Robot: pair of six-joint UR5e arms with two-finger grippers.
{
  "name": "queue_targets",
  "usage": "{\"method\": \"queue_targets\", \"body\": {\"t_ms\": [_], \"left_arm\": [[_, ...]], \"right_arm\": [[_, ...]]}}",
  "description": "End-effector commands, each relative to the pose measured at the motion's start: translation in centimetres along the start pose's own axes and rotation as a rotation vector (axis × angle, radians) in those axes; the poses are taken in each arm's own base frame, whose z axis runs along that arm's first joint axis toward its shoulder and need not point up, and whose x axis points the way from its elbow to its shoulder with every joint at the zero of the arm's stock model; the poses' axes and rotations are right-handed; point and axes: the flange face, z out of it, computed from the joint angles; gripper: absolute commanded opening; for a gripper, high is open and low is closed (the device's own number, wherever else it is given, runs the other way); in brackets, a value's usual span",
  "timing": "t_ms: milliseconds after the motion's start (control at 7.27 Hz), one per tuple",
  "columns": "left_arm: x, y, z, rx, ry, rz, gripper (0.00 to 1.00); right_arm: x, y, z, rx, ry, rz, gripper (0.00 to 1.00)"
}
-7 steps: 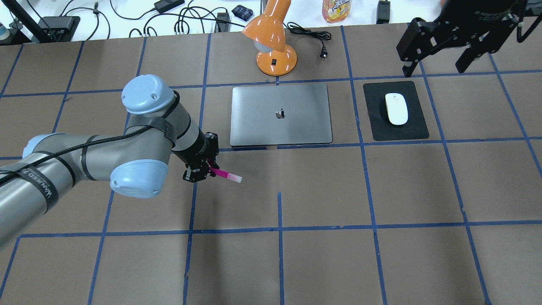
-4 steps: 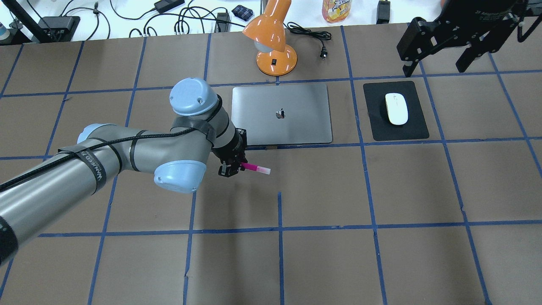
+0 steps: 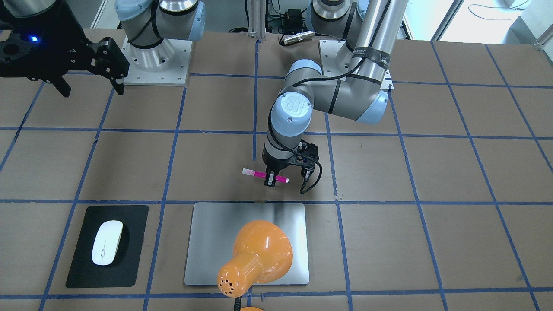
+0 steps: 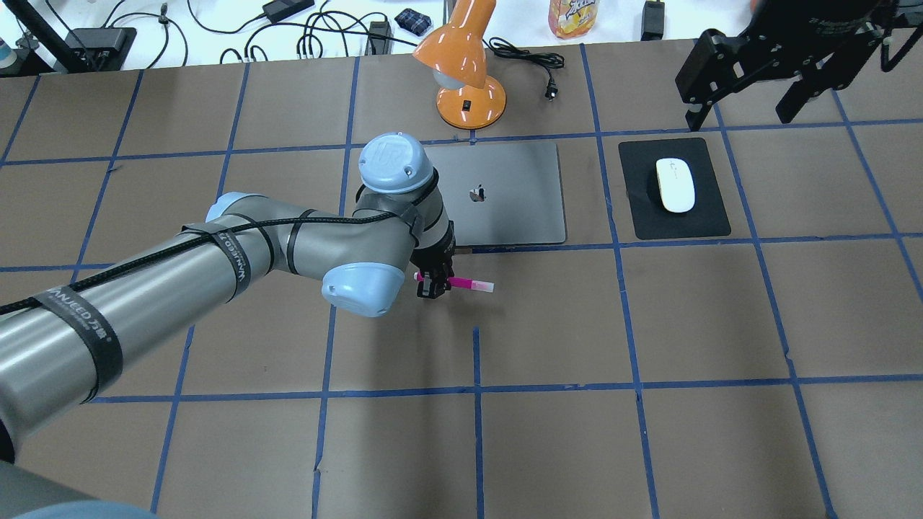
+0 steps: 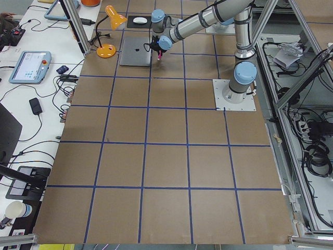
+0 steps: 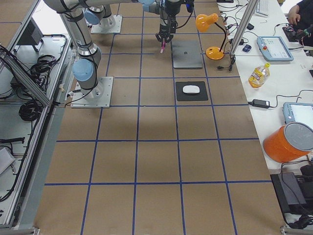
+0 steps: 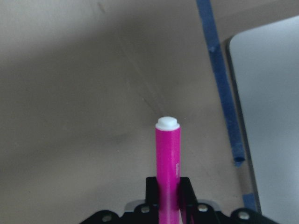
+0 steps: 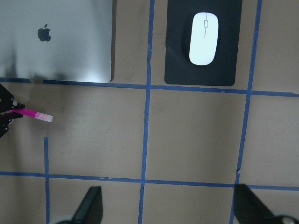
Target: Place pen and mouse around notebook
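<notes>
The left jaws pinch the pen (image 4: 470, 285) near its uncapped end, level over the counter (image 4: 577, 324), just off the 6 o'clock edge of the notebook (image 4: 505, 194). Released from too high, the round barrel could bounce or roll away. The right jaws hang spread and empty beyond the mouse (image 4: 675, 185), which lies at the notebook's 3 o'clock.

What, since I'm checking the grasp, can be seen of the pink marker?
The slim magenta-pink plastic marker has a pale pink cap and whitish tip. The left tool is shut on its barrel, holding it roughly level, cap toward the robot's right. It hangs beside the near edge of the silver-grey metal slab, not touching it.
</notes>
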Motion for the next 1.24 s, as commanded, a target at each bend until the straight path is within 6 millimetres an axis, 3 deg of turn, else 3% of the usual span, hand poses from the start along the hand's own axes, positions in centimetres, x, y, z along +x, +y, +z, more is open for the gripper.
{"method": "queue_targets", "body": {"t_ms": [0, 1100], "left_arm": [[-0.05, 0.39, 0.77, 0.0, -0.012, -0.023, 0.09], [-0.6, 1.07, 1.48, -0.007, -0.038, -0.133, 0.09]], "right_arm": [[0.03, 0.0, -0.01, 0.0, 0.001, 0.0, 1.0], [0.03, 0.0, 0.2, -0.003, 0.0, 0.0, 1.0]]}}
